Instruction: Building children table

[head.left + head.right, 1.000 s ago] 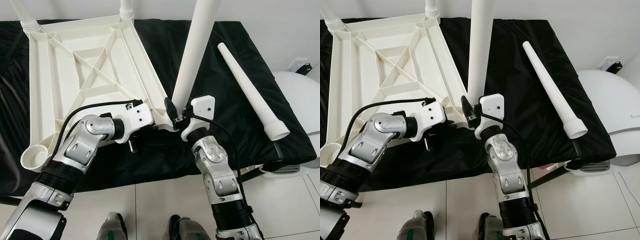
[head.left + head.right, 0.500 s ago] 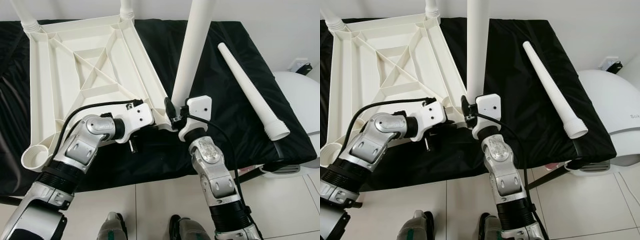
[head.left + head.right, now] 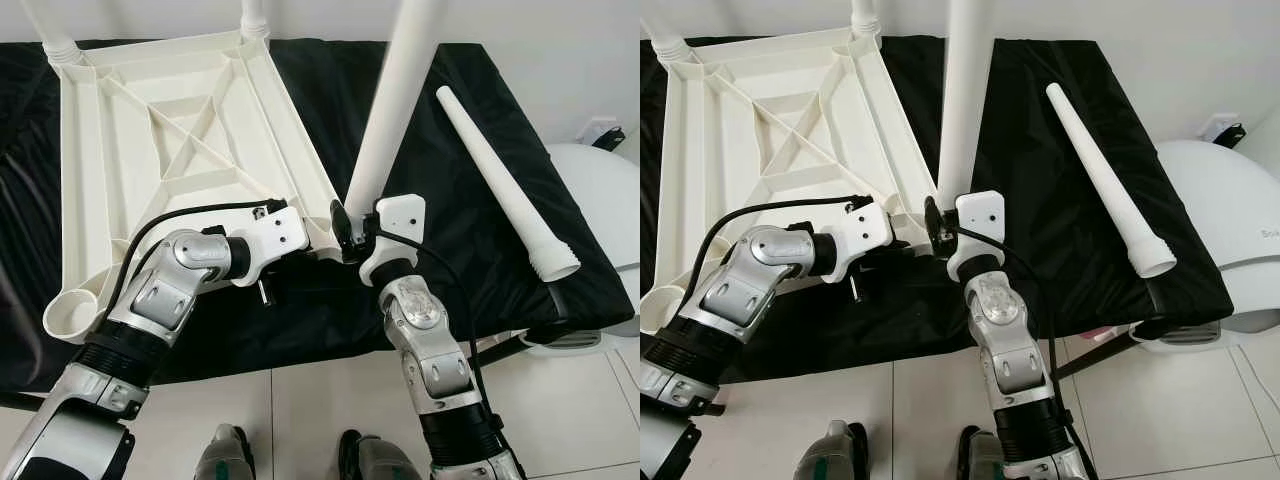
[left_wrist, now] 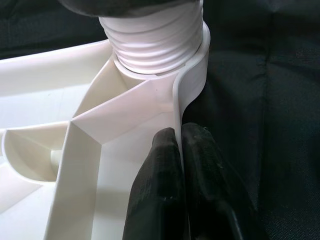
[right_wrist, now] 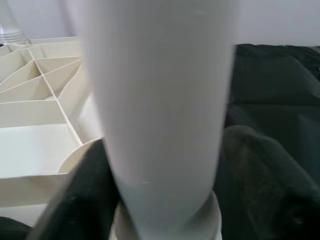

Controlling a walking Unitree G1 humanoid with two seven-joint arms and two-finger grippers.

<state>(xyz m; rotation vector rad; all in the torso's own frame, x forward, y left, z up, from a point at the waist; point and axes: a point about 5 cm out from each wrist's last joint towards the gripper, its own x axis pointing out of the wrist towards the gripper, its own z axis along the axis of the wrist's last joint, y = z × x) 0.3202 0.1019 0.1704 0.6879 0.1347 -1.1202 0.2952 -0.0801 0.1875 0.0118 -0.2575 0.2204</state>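
white wall [image 3: 560,40], pale tiled floor [image 3: 300,410], perhaps a white appliance [image 3: 1230,220]

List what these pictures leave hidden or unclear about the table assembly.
- Upright leg: top cut off by the head views' upper edge.
- Its seating in the corner socket: head views, hidden behind the right gripper.
- Two far legs: only stubs, cut off likewise.
- Leg surface: right wrist view, blurred, too close.
- Tabletop face: turned down onto the black cloth.
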